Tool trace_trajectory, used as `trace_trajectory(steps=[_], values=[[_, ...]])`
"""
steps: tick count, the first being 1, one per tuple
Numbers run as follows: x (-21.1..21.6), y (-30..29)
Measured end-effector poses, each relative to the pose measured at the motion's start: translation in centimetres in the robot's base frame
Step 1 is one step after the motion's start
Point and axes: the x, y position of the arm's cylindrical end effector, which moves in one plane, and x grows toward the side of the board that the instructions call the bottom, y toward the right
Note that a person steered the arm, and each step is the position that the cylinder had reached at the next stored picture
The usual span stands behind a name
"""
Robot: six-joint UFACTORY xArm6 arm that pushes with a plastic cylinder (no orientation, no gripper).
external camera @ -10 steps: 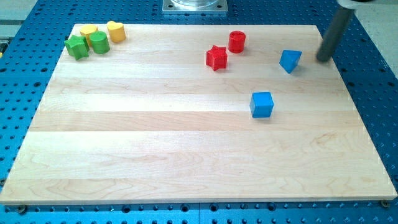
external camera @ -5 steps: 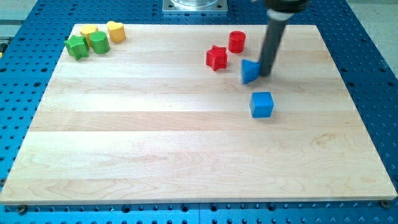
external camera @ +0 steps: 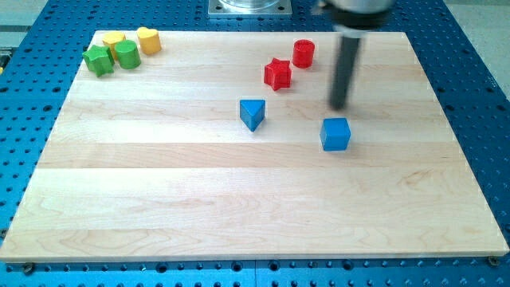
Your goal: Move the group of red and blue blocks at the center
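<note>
My tip [external camera: 339,106] rests on the board just above the blue cube [external camera: 335,134], a small gap apart from it. The blue triangular block [external camera: 253,113] lies to the tip's left, near the board's middle. The red star [external camera: 277,73] sits above and right of the blue triangle. The red cylinder [external camera: 304,53] stands up and to the right of the star, left of the rod.
A green star [external camera: 99,60], a green cylinder [external camera: 127,54], a yellow block [external camera: 114,41] and a yellow heart-shaped block [external camera: 148,39] cluster at the wooden board's [external camera: 199,191] top left corner. A metal mount [external camera: 250,8] sits beyond the top edge.
The rod swept in from the right edge and pushed the blue triangle leftward to near the middle. The tip now stands apart from it, above the blue cube.
</note>
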Motion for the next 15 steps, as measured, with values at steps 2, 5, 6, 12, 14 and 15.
trace_trajectory(steps=[2,5,6,12,14,15], values=[[6.2,-8.8],[-5.9,-7.8],[-16.2,-3.5],[-7.8,-10.0],[-1.6,-9.8],[1.4,-13.6]])
